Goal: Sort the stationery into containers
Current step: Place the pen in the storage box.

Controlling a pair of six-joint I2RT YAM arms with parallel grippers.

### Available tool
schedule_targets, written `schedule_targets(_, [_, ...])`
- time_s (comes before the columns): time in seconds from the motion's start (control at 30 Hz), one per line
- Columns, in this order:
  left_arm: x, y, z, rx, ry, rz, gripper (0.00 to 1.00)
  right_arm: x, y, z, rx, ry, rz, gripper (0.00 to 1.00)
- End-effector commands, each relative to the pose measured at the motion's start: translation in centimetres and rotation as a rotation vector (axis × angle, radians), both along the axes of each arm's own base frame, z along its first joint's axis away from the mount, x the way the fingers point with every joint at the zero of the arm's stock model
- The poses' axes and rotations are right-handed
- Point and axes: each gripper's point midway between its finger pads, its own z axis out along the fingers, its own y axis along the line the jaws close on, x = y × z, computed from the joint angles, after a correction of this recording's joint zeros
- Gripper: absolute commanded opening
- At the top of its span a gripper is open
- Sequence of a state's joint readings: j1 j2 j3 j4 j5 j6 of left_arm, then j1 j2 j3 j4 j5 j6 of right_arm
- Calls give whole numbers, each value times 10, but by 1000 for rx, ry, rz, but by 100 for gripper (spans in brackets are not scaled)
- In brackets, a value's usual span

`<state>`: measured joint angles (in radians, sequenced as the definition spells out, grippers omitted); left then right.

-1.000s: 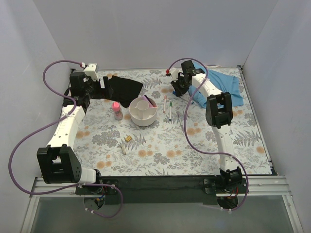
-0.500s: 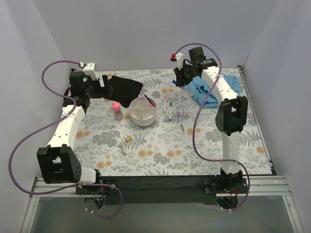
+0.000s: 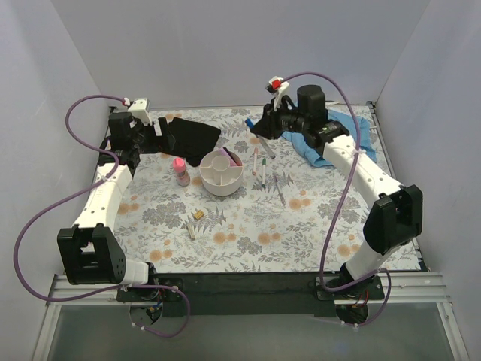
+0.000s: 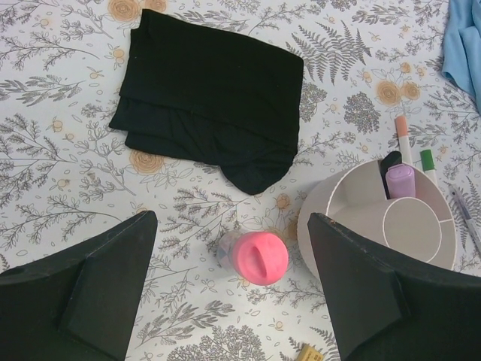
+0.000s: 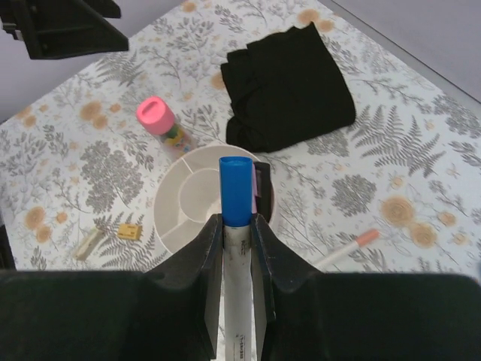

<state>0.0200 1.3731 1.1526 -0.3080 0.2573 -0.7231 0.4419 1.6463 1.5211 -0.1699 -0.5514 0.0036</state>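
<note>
"What is the right gripper point(image 5: 235, 226) gripping?"

"Its fingers are pinching a white pen with a blue cap point(image 5: 235, 188), and the cap is pointing away from the camera. The white bowl point(image 5: 171, 201) is showing behind it."

"And around the bowl?"

"A pink-capped bottle point(image 5: 155, 115) is sitting just beside it, a black pouch point(image 5: 289, 84) is lying beyond, two tan pieces point(image 5: 129, 230) are lying lower left, and an orange-tipped pen point(image 5: 347, 249) is lying at the right."

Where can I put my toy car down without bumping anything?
The biggest bare patch is the near strip of the table, between the tan pieces and the near edge, all the way across. It is crowded around the white bowl: the pink-capped bottle, black pouch and loose pens sit close, and the right gripper hangs nearby holding a blue-capped pen.
</note>
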Motion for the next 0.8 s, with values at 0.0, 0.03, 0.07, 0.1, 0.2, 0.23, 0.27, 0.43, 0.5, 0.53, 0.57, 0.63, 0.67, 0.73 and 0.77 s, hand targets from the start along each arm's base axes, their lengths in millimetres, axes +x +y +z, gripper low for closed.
schedule_targets(0.0, [1,1,15,13,-33,8,82,5,43,52,161,-193,-23,1])
schedule_targets(0.03, [1,1,15,16,-33,10,82,3,52,55,168,-205,-25,1])
schedule_targets(0.07, [1,2,16,19,-33,12,82,2,56,55,170,-221,-27,1])
schedule_targets(0.1, [1,2,15,20,-31,11,82,3,59,61,181,-249,-36,1])
schedule_targets(0.2, [-2,2,11,22,-17,8,82,-3,68,58,199,-304,-46,1])
schedule_targets(0.23, [-2,2,11,24,-15,9,82,-6,71,56,202,-316,-54,1])
schedule_targets(0.27, [-1,3,11,26,-15,13,82,-7,72,55,209,-329,-55,1])
schedule_targets(0.43, [3,6,18,42,-27,25,82,-18,69,36,259,-376,-85,1])
schedule_targets(0.5, [4,7,21,44,-33,30,82,-24,67,34,298,-413,-90,1])
schedule_targets(0.53, [5,7,23,44,-36,30,82,-28,67,26,308,-428,-96,1])
schedule_targets(0.57, [5,7,24,44,-38,30,82,-28,69,23,312,-431,-94,1])
schedule_targets(0.63, [7,5,28,36,-34,22,82,-22,74,13,314,-405,-111,1])
schedule_targets(0.67, [7,5,29,33,-34,20,82,-21,74,18,336,-422,-115,1])
schedule_targets(0.73, [6,3,22,27,-16,14,82,-20,78,16,352,-420,-111,1])
schedule_targets(0.77, [5,3,20,23,-9,16,82,-20,80,19,365,-426,-107,1])
